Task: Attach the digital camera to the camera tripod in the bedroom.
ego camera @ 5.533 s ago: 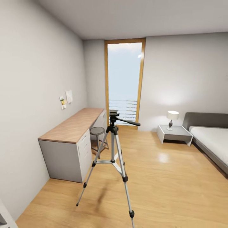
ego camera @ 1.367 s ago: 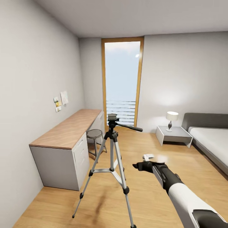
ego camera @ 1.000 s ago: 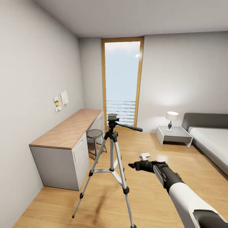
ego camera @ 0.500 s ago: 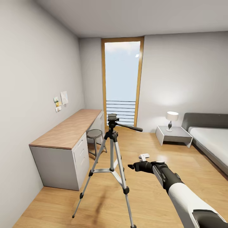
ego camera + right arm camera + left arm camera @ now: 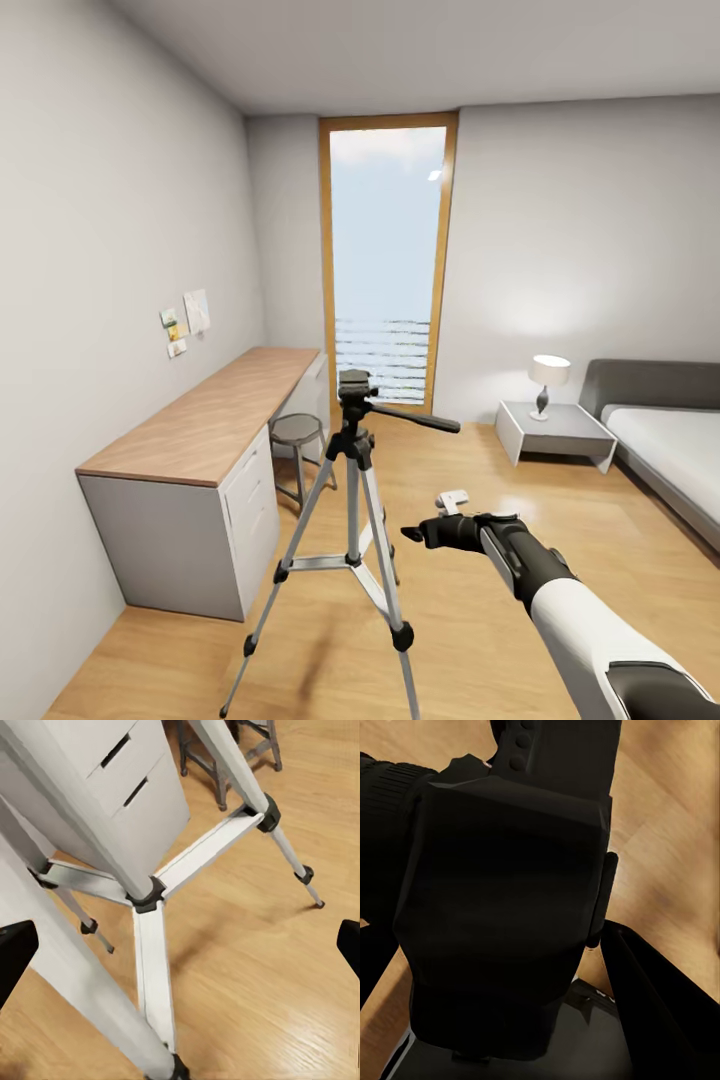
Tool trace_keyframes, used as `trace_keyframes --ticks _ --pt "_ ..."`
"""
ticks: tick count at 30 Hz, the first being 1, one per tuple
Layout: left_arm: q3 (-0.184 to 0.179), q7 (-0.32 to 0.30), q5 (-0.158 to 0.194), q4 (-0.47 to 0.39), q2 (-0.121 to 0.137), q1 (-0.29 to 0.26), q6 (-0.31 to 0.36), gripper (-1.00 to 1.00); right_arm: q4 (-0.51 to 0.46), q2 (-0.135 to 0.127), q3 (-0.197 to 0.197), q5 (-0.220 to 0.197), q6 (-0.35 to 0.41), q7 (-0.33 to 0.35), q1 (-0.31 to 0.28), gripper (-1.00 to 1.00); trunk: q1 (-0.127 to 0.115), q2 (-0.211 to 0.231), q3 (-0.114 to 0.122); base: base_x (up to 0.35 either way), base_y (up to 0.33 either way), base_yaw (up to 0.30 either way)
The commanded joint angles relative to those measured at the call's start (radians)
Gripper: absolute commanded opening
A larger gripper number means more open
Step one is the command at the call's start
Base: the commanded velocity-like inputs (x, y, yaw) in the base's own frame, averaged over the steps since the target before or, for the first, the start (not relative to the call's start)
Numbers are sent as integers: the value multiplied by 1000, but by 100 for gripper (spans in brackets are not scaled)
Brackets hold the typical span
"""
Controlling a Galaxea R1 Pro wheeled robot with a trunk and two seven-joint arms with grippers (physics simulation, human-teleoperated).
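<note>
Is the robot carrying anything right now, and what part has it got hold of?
The left gripper seems to grip the digital camera around its chunky body, lens sticking out sideways. The right gripper is open and empty beside the camera tripod.

You are facing pale grey walls (image 5: 110, 220) and a tall window with a warm wooden frame (image 5: 388, 260) that opens onto bright sky, with horizontal rails across its lower part. Along the left wall runs a long wood-topped worktop on grey drawer cabinets (image 5: 205, 420), small paper notes (image 5: 185, 318) pinned above it and a round grey metal stool (image 5: 299, 435) tucked beside it. To your right, on the glossy light wood plank floor (image 5: 560, 500), a low white bedside table (image 5: 555, 432) carries a lit white-shaded lamp (image 5: 547, 380) beside a grey upholstered bed (image 5: 665, 440).
</note>
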Motion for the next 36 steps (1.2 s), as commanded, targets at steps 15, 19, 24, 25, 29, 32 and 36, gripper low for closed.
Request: trace_keyframes --ticks 15,19,24,25,29,32,36 --pt "6 3 -3 0 0 -1 -3 -100 48 -2 97 40 -40 233 -1 100 0 -1 -2 15 0 0" --pt "6 3 -3 0 0 -1 -3 -100 72 -3 98 43 -41 237 -1 100 0 -1 -2 0 0 0" --pt "5 3 -3 0 0 -1 -3 -100 81 -4 98 44 -42 238 -1 100 0 -1 -2 0 0 0" --pt "6 3 -3 0 0 -1 -3 -100 82 -4 98 44 -42 239 -1 100 0 -1 -2 0 0 0" --pt "6 3 -3 0 0 -1 -3 -100 84 -3 98 44 -43 238 -1 100 0 -1 -2 0 0 0" --pt "6 3 -3 0 0 -1 -3 -100 85 -2 98 43 -43 235 -1 100 0 -1 -2 0 0 0" --pt "6 3 -3 0 0 -1 -3 -100 85 1 98 39 -41 228 -1 100 0 -1 -2 0 0 0"
